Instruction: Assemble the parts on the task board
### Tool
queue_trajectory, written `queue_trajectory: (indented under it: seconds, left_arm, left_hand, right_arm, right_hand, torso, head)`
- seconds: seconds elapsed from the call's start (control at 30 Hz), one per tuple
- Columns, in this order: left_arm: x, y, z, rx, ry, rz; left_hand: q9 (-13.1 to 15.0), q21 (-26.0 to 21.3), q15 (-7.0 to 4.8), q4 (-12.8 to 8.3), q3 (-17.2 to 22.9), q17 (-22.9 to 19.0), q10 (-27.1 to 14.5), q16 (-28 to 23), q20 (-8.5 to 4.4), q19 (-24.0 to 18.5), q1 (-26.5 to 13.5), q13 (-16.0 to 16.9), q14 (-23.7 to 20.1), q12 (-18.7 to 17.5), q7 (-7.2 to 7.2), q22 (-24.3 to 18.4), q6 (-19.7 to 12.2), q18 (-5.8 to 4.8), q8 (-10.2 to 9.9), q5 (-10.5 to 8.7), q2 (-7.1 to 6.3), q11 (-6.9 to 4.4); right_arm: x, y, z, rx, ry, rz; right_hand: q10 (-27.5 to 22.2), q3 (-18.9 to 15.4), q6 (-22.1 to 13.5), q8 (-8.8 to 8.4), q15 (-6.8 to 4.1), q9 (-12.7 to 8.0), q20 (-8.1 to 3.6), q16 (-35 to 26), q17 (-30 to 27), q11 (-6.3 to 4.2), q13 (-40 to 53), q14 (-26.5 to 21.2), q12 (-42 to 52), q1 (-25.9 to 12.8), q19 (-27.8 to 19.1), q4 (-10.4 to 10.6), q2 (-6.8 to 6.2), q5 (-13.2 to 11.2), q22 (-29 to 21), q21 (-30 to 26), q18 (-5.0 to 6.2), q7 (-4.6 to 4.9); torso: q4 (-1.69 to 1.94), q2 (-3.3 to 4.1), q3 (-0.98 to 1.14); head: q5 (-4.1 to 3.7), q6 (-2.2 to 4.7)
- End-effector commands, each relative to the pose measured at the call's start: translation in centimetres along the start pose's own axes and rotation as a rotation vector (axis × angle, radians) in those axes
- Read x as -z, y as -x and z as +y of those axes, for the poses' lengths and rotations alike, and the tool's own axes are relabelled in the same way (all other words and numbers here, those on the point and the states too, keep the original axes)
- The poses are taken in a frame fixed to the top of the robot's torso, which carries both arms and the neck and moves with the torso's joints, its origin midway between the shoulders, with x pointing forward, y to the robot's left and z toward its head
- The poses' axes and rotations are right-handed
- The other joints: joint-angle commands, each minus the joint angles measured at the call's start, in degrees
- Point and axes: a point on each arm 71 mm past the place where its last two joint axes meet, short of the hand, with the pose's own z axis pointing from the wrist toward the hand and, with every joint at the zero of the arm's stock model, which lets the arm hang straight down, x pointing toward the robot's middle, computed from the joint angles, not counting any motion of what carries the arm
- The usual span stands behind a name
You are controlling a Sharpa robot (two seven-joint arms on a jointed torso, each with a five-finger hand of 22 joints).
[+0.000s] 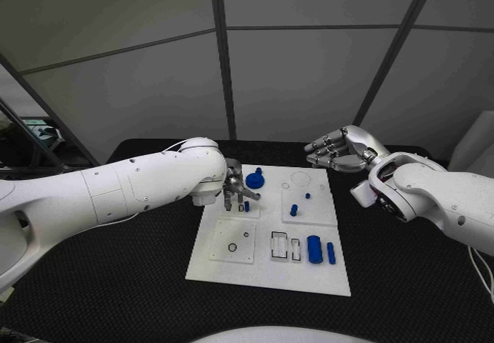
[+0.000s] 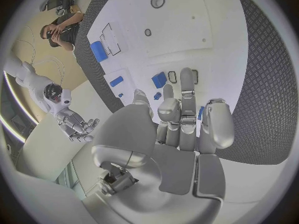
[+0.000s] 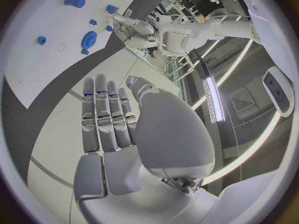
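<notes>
The white task board [image 1: 270,268] lies mid-table. On it are a round blue part [image 1: 254,179], a short blue peg [image 1: 293,210], a tiny blue piece [image 1: 307,195], a thick blue cylinder [image 1: 314,249] and a thin one [image 1: 330,252]. My left hand [image 1: 239,187] reaches down over the board's far left plate, fingertips beside a small blue piece [image 1: 246,206]. In the left wrist view some of its fingers [image 2: 187,97] are curled and others stretch out, with nothing between them, near a blue block [image 2: 159,79]. My right hand [image 1: 340,151] hovers above the board's far right corner, fingers [image 3: 106,119] apart and empty.
The board has open slots [image 1: 280,244] and a round hole [image 1: 232,247] on its near half. Black textured table [image 1: 113,279] surrounds it on all sides. My left forearm [image 1: 123,187] crosses the table's left side.
</notes>
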Motion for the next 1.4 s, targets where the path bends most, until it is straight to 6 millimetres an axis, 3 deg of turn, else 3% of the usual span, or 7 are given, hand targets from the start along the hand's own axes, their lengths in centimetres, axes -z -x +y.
queue_trajectory:
  seconds: [0.03, 0.87, 1.07, 1.4]
  left_arm:
    - [-0.1, -0.2, -0.1, -0.034, 0.016, 0.034]
    - [-0.9, -0.4, -0.7, -0.047, 0.027, 0.077]
    - [-1.0, -0.5, -1.0, -0.05, 0.024, 0.08]
    - [-1.0, -0.6, -1.2, -0.053, 0.025, 0.083]
  left_hand:
    - [0.2, 0.2, -0.04, -0.1, -0.2, 0.1, 0.5, -0.3, 0.11, 0.5, 0.4, 0.2, 0.3, 0.3, 0.01, 0.1, -0.3, -1.03, 0.2, 0.16, 0.12, -0.1]
    - [2.2, 0.4, -0.07, -0.7, 1.1, 0.8, 0.2, -0.9, 0.08, 0.7, 3.3, 1.2, 0.5, 1.3, -0.09, 0.8, -1.0, -1.1, 1.1, 0.49, 1.15, -0.18]
    - [3.1, 0.4, -0.17, -2.8, 4.3, 1.3, -0.2, -1.3, -0.01, 0.6, 7.6, 1.2, 0.6, 1.3, -0.25, 0.9, -1.7, -1.1, 1.3, 0.58, 1.88, -0.34]
    - [3.2, 0.4, -0.17, -2.8, 4.9, 1.4, -0.3, -1.4, -0.01, 0.6, 7.9, 1.1, 0.6, 1.2, -0.25, 0.9, -1.7, -1.1, 1.3, 0.56, 1.94, -0.34]
  right_arm:
    - [-0.1, 0.1, 0.2, -0.004, 0.01, -0.007]
    - [-0.4, 0.0, 0.1, -0.003, -0.004, -0.008]
    - [-0.4, -0.1, 0.1, -0.003, -0.006, -0.007]
    - [-0.6, -0.2, 0.0, -0.003, -0.009, -0.004]
  right_hand:
    - [0.4, -0.1, 0.0, -0.23, 0.12, 0.0, 0.47, -0.4, -0.1, 0.09, -0.1, -0.1, -0.2, -0.7, 0.1, -0.3, -0.07, 0.2, -0.1, -0.3, 0.11, 0.33]
    - [0.1, 0.2, -0.5, -0.45, 0.28, 0.0, 0.64, -1.2, -0.6, 0.29, -0.6, 0.1, -0.4, -1.1, 0.4, -0.7, -0.06, 0.9, -0.7, -1.2, 0.14, 0.54]
    - [0.1, 0.2, -0.5, -0.47, 0.31, 0.0, 0.66, -1.3, -0.7, 0.32, -0.6, 0.1, -0.4, -1.2, 0.4, -0.7, -0.04, 1.0, -0.7, -1.3, 0.14, 0.57]
    - [0.0, 0.3, -0.6, -0.49, 0.36, 0.0, 0.71, -1.5, -0.8, 0.37, -0.7, 0.1, -0.5, -1.3, 0.4, -0.7, 0.01, 1.3, -0.9, -1.5, 0.13, 0.61]
  torso:
    - [-0.03, 0.05, -0.01]
    - [0.03, 0.04, -0.01]
    - [0.04, 0.04, -0.01]
    - [0.02, 0.07, 0.01]
  head:
    - [0.03, -0.19]
    - [0.02, -1.09]
    - [0.03, -1.27]
    - [0.02, -1.42]
